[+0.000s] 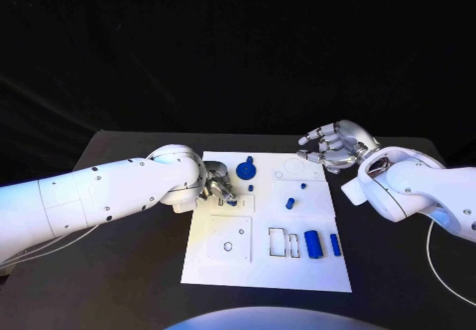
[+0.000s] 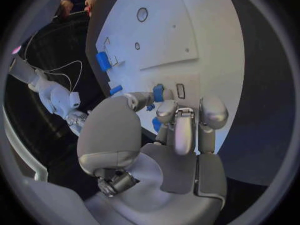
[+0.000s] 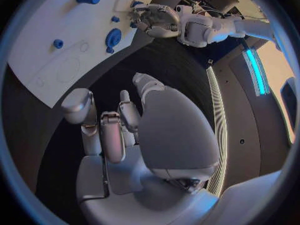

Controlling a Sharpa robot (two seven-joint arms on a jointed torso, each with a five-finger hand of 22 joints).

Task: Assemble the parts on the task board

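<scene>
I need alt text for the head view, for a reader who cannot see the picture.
The robot's left hand reaches onto the white task board at its left edge, among small blue parts. The right hand hovers off the board's far right corner, fingers curled, holding nothing. Two blue cylinders lie on the board's near right part.

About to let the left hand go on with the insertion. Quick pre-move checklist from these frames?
1. Silver left hand over the white task board: ok.
2. Small blue part at the left hand's fingertips: ok; firm grip: cannot tell.
3. Part lined up with a slot: cannot tell.
4. Silver right hand off the board, holding nothing: ok.
5. Large blue cylinder and slimmer blue peg lying away from the left hand: ok.
</scene>
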